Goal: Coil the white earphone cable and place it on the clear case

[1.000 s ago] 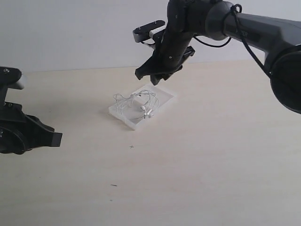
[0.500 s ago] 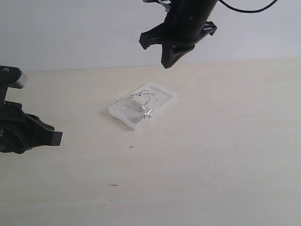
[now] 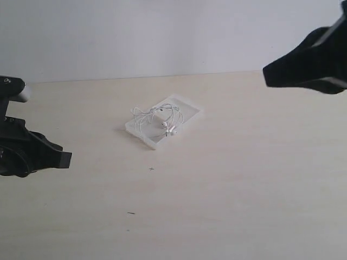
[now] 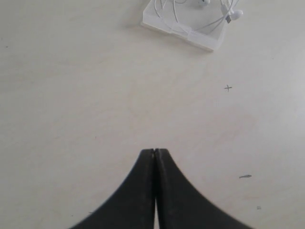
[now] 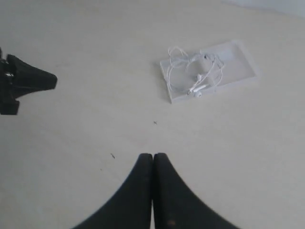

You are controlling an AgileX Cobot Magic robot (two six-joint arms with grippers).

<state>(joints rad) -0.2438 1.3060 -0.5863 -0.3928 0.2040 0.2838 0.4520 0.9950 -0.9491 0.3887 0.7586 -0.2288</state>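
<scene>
The white earphone cable (image 3: pixel 159 119) lies in loose loops on the clear case (image 3: pixel 187 110), flat on the table near the middle back. The right wrist view shows the cable (image 5: pixel 195 76) heaped on the case (image 5: pixel 238 64); the left wrist view catches the cable (image 4: pixel 190 14) and a case corner (image 4: pixel 212 44) at its edge. My left gripper (image 4: pixel 155 151) is shut and empty, low at the left (image 3: pixel 64 158), well short of the case. My right gripper (image 5: pixel 153 156) is shut and empty, raised far off at the right (image 3: pixel 268 76).
The light wooden table (image 3: pixel 217 206) carries a small cross mark (image 3: pixel 151 168) and a short dark scratch (image 3: pixel 130 213) in front of the case. A pale wall (image 3: pixel 108 32) stands behind the table's back edge.
My right arm has lifted away from above the case and swung up and to the right. The cable and case lie as before. The left arm has not moved.
</scene>
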